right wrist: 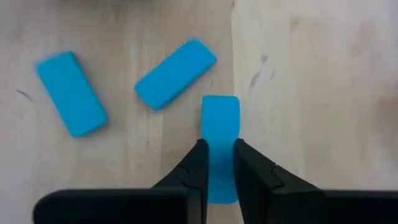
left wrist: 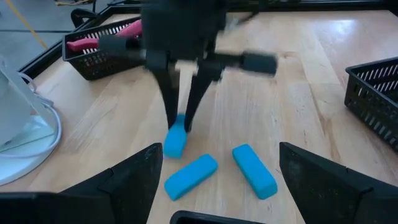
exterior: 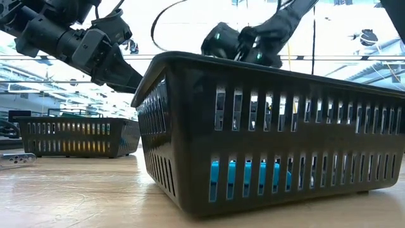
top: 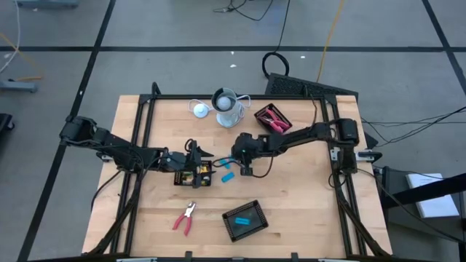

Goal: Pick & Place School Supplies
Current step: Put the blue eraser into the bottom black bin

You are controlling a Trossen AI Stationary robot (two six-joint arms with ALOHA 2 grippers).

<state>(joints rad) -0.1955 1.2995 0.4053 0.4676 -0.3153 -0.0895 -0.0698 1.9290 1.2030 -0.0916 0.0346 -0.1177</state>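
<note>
Three light-blue oblong pieces are at the table's middle. Two lie flat on the wood [left wrist: 191, 176] [left wrist: 254, 170]. My right gripper [right wrist: 219, 144] is shut on the third light-blue piece [right wrist: 220, 115]. My left gripper [left wrist: 221, 149] hangs open a short way to their left, pointing at them, above a black tray holding yellow-and-black pieces [top: 193, 175]. Nothing is between its fingers. Red-handled pliers [top: 185, 217] lie on the table nearer the front edge. My right gripper pinches the light-blue piece by its two long sides [right wrist: 220, 155] between its two fingers, at one end of the piece. The fingers [left wrist: 169, 99] come from above, slanting down, and lie along the piece. It hangs tilted below them, its lower end [left wrist: 173, 148] at or just above the wood.
A black tray with red-handled tools [top: 272, 118] stands at the far right. Another black tray [top: 245, 220], with a blue piece inside [exterior: 250, 177], stands near the front edge. A pale grey cup [top: 228, 108] and a white disc [top: 199, 109] are at the far middle.
</note>
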